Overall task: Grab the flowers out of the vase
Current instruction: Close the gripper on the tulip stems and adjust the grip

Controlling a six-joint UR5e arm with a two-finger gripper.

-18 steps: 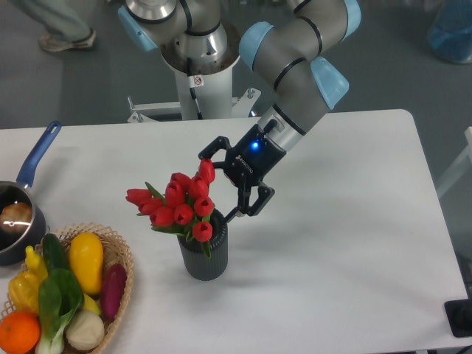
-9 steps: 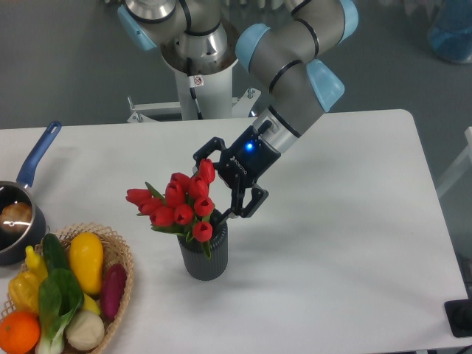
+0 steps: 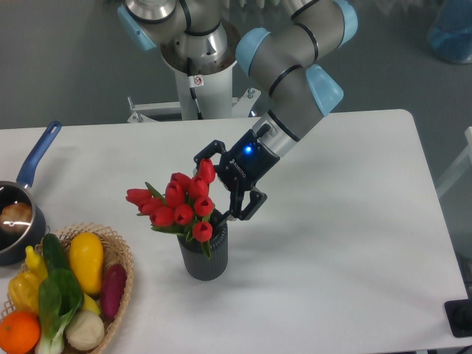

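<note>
The tabletop point(image 3: 346, 243) is a flat, matte white surface with rounded corners. The arm point(image 3: 291, 63) has smooth grey cylindrical segments with light blue caps at the joints, ending in a black gripper point(image 3: 218, 184) with a small blue light on its body.

To the left of the fingers, at the tabletop edge, a round wicker basket point(image 3: 118, 254) of woven tan strands holds glossy fruit and vegetables: yellow, purple, green, orange and white pieces. Farther left of the fingers stands a dark saucepan point(image 3: 18, 221) with a blue handle; it holds a pale rounded item, too small to identify.

The vase point(image 3: 204, 258) is a dark grey cylinder with fine vertical ribs, standing upright just below the fingers. It holds the flowers point(image 3: 179, 205), a bunch of smooth red tulip buds with green leaves that leans left from the vase mouth.

The black fingers are apart. One fingertip point(image 3: 203, 154) shows above the topmost bud; the other point(image 3: 237, 214) is beside the vase rim, at the right of the bunch. The uppermost buds lie between the two fingers. Contact with the buds cannot be determined.
</note>
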